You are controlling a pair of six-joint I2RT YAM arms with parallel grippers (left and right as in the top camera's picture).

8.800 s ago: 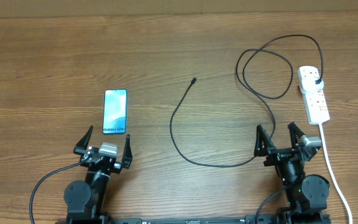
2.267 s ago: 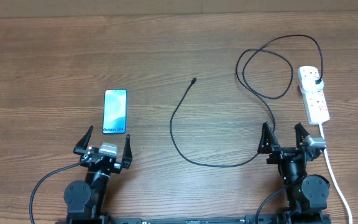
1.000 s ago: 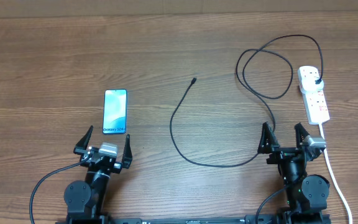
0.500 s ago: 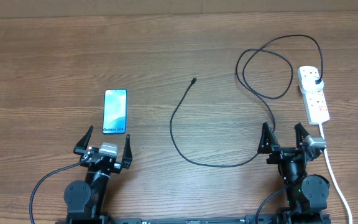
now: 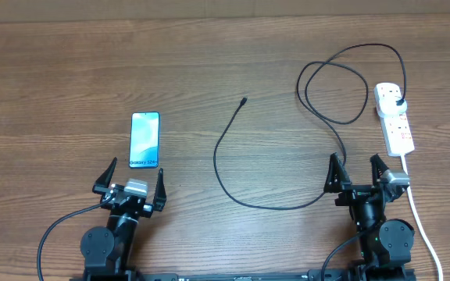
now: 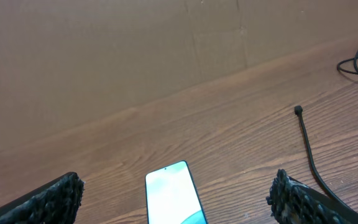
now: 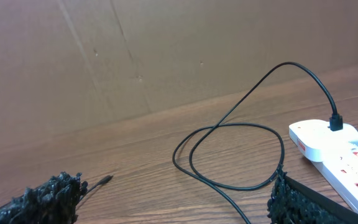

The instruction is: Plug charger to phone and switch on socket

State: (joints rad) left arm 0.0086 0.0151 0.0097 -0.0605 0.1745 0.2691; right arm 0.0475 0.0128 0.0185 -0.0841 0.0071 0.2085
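The phone (image 5: 144, 140) lies flat on the wooden table at the left, blue screen up, just beyond my left gripper (image 5: 130, 180); it also shows in the left wrist view (image 6: 174, 198) between the open fingers. The charger cable (image 5: 219, 160) curves across the middle, its connector tip (image 5: 244, 101) free on the table and its black plug (image 5: 398, 101) seated in the white power strip (image 5: 394, 119) at the right. The tip also shows in the left wrist view (image 6: 298, 110). My right gripper (image 5: 357, 175) is open and empty, near the strip's lower end; the strip also shows in the right wrist view (image 7: 337, 152).
The strip's thick white cord (image 5: 418, 215) runs down the right side past my right arm. The cable makes a loop (image 5: 333, 90) left of the strip. A brown cardboard wall (image 6: 104, 50) stands behind the table's far edge.
My right gripper shifted slightly to the right since the earliest frame; over the last second nothing has moved.
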